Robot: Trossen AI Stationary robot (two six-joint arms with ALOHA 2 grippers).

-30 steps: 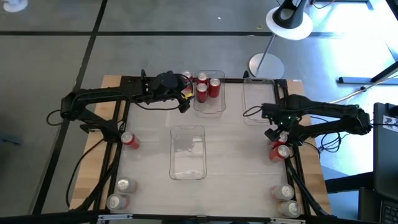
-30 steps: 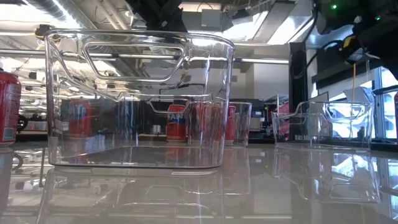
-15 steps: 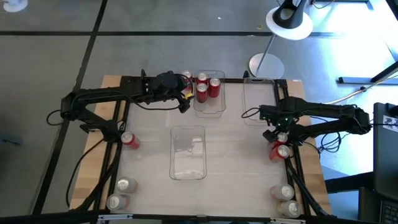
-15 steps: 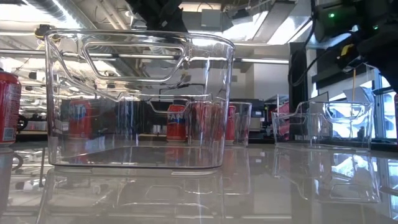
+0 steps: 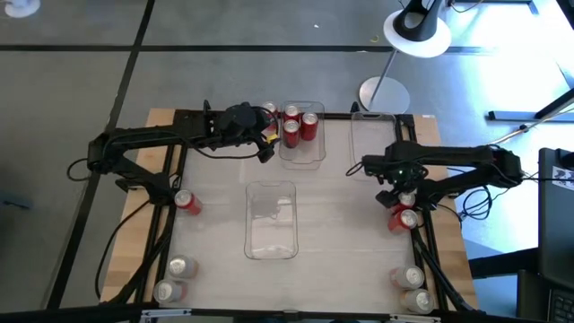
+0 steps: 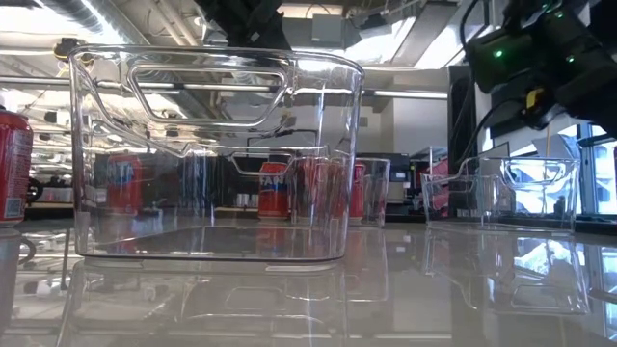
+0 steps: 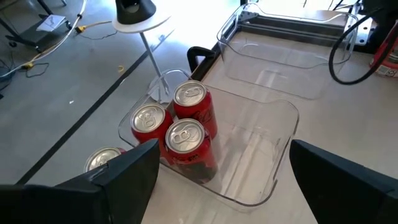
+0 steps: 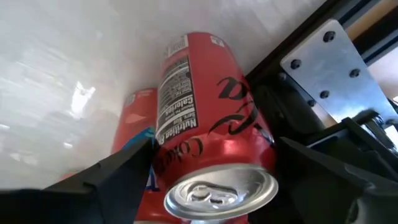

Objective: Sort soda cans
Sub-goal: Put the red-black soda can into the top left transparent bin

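Observation:
Two red soda cans [image 5: 404, 215] stand at the table's right edge. My right gripper [image 5: 397, 193] hangs over them, open, its fingers on either side of one red can [image 8: 211, 143] that stands upright on the table. My left gripper [image 5: 265, 148] waits open at the left side of the far middle bin [image 5: 316, 154], which holds three red cans [image 7: 180, 127]. One more can [image 7: 102, 158] stands outside that bin's far left corner. A red can [image 5: 186, 202] stands at the left edge, and silver-topped pairs stand at the near left [image 5: 175, 278] and near right [image 5: 411, 287]. My right gripper has its two fingers [image 8: 106, 186] close beside the red can's wall just under its top rim [image 8: 217, 193], coming from above at a slant. Whether they touch the can, I cannot tell. The can stands on the table.
An empty clear bin [image 5: 271, 220] sits mid-table, and another [image 5: 372, 144] sits at the far right. The table's dark frame rail [image 8: 323, 68] runs right behind the right-hand cans. A lamp base [image 5: 384, 92] stands beyond the far edge.
My right arm's wrist has swung toward the table's left and come lower, while its gripper has stayed over the red cans at the right edge. The cans have kept their places.

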